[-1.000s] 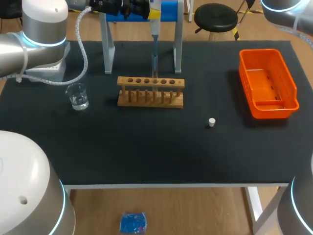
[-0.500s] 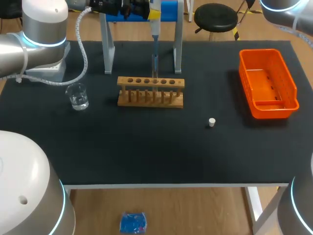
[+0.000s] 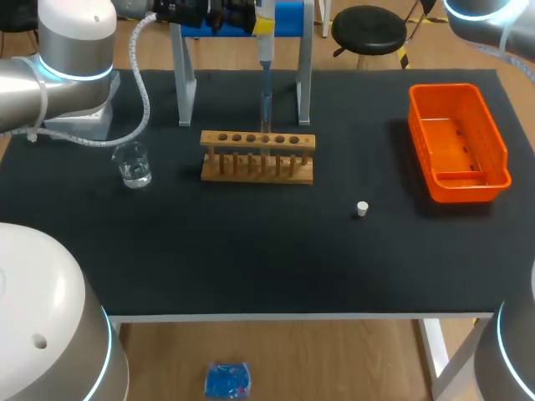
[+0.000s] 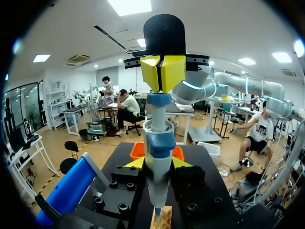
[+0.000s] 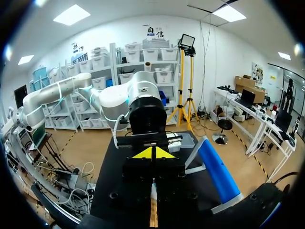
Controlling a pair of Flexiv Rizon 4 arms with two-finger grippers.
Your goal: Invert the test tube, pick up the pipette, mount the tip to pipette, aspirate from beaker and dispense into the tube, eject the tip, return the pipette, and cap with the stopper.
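Note:
My left gripper (image 4: 157, 164) is shut on the white and blue pipette (image 4: 158, 157), which hangs upright at the back of the table. In the head view the left gripper (image 3: 261, 18) holds the pipette (image 3: 264, 63) over the wooden tube rack (image 3: 257, 155), its tip reaching down to one of the rack's holes. The clear tube there is hard to make out. My right gripper (image 4: 162, 72) is shut with nothing in it, its yellow tips resting on the pipette's blue top button (image 4: 158, 99). The beaker (image 3: 132, 164) stands left of the rack. The white stopper (image 3: 362, 209) lies to the right.
The pipette stand (image 3: 180, 79), blue on white legs, straddles the back of the table behind the rack. An orange bin (image 3: 501, 154) sits at the far right. The black mat (image 3: 251, 251) covers the table.

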